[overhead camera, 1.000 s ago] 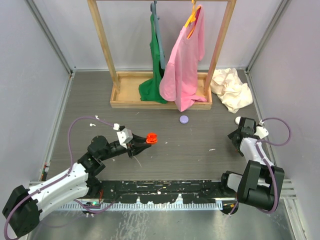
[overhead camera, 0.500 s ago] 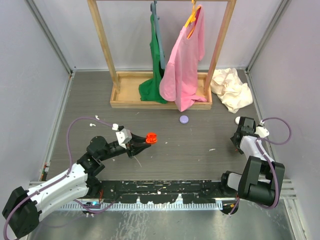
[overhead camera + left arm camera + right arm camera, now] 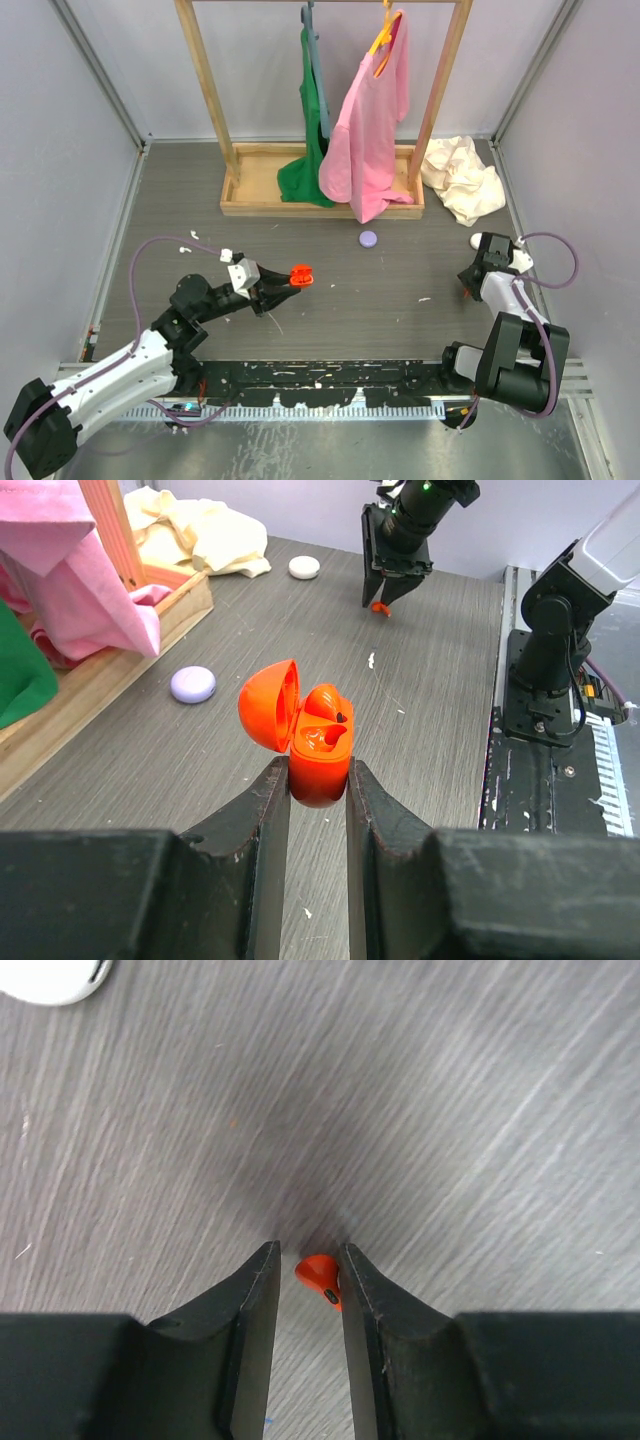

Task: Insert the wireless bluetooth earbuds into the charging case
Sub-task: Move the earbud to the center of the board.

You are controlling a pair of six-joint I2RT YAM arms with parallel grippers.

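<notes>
- Orange, egg-shaped plastic charging case (image 3: pixel 322 742): your left gripper (image 3: pixel 318 769) pinches its lower shell between both pads. The lid is hinged open to one side, so the 2 wells face up and out toward the other arm.
- 1 well looks filled by an orange earbud (image 3: pixel 324 702). The other appears vacant, though the angle leaves some doubt.
- The case is held clear of the grey wood-grain table (image 3: pixel 450 1110). I judge this is meant to give the remaining bud a steady, open target.
- Your right gripper (image 3: pixel 307 1252) points down at a slant with its tips at the table surface. Its fingers are narrowly spread around the small orange loose earbud (image 3: pixel 316 1275).
- That bud rests against the pad on the right of the wrist view, and a sliver of gap shows on the other side. It is bracketed, not yet clamped.
- Straddling it this closely means only a short squeeze is needed, and the bud has little room to skid.
- Risk: the bud is tiny and rounded and sits near the pad tips, so an off-centre squeeze could flick it out.
- Well ahead of the left gripper's fingers lie a lilac round disc (image 3: pixel 192 684) and a white round puck (image 3: pixel 304 567). Neither sits between the 2 grippers.
- Step in hand, as I read it: close on the loose bud, lift it, and carry it to the held case.
</notes>
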